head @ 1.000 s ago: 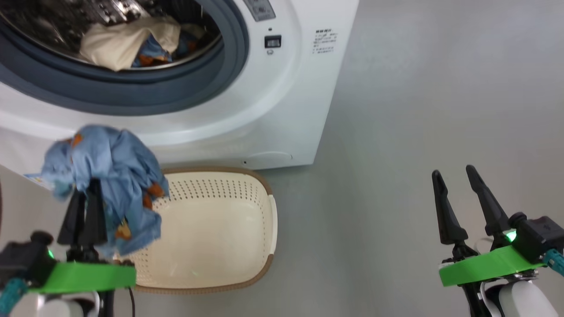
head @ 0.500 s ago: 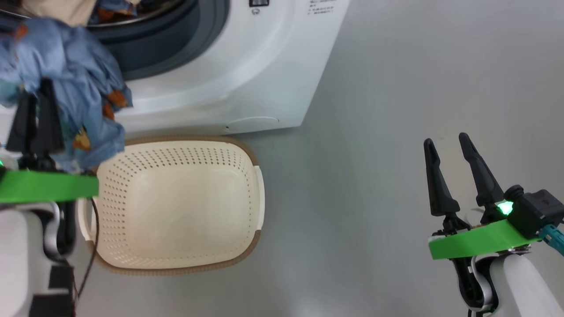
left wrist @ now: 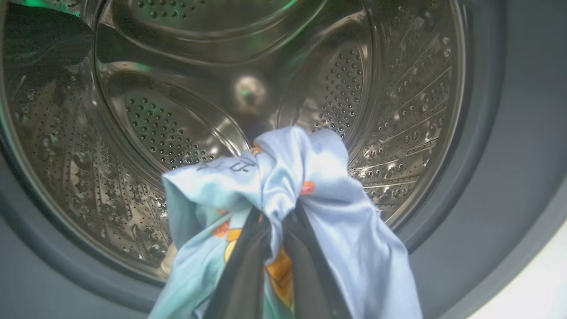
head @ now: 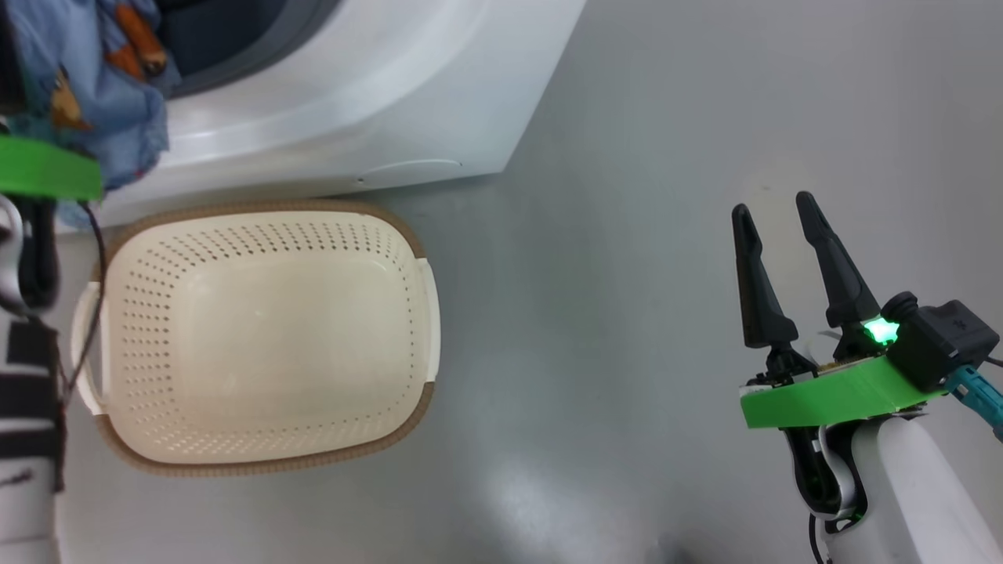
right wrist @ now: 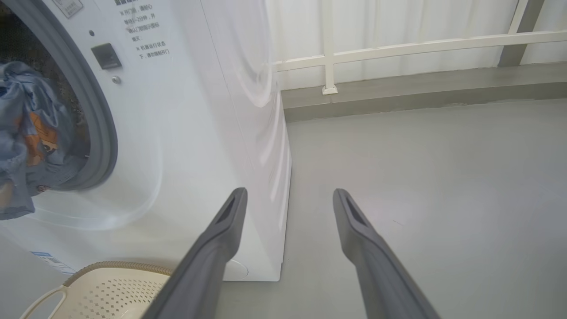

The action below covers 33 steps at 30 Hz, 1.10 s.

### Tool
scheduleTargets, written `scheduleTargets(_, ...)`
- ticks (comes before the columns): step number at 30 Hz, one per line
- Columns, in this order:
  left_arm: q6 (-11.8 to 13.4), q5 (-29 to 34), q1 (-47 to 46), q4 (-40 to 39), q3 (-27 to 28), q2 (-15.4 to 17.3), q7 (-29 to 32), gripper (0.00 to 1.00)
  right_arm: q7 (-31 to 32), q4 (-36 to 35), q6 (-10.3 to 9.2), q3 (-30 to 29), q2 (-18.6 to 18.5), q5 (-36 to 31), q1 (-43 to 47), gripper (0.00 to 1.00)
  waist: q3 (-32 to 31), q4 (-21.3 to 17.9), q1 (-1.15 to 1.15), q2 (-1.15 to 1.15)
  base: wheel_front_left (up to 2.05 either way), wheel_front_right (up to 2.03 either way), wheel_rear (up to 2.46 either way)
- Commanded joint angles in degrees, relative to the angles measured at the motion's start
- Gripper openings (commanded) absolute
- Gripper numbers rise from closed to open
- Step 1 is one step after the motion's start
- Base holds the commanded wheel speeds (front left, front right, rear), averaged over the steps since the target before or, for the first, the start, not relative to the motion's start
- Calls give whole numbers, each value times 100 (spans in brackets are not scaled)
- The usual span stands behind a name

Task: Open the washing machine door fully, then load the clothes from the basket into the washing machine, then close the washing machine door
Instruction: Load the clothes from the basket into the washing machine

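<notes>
Left wrist view: the left gripper (left wrist: 274, 213) has its jaws closed tight on a light blue garment (left wrist: 305, 177) with orange prints, held at the mouth of the drum (left wrist: 177, 110). The right gripper (right wrist: 288, 195) hangs with jaws wide apart, holding nothing, over the floor (right wrist: 421, 155) beside the washer (right wrist: 199, 110). Print on the washer's front and a blue sticker (right wrist: 48, 261) are too small to read. A second ago the garment hung nearer the basket (head: 258, 213); the head camera has since shifted.

Light blue clothes (left wrist: 328, 177) bear orange prints; cream basket (head: 258, 210) has brown rim.
</notes>
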Motion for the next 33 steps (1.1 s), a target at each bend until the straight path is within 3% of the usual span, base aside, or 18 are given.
scheduleTargets(1, 4, 66, -292, 55, 78, 313, -30, 0, -46, -153, 25, 163, -6, 22, -63, 100, 191, -120, -1, 0, 0, 0, 0)
scheduleTargets(18, 5, 348, -2576, 1968, -166, 574, -30, 0, -46, -179, 25, 457, 105, 93, -480, 100, 905, -596, -1, 0, 0, 0, 0)
scheduleTargets(24, 92, 556, -2924, 1843, -120, 699, -30, 0, -46, -182, 25, 514, 116, 132, -571, 100, 1054, -737, -1, 0, 0, 0, 0)
scheduleTargets(33, 176, 865, -3026, 911, 153, 751, -30, 0, -46, -250, 25, 562, 119, 258, -664, 100, 1253, -839, -1, 0, 0, 0, 0)
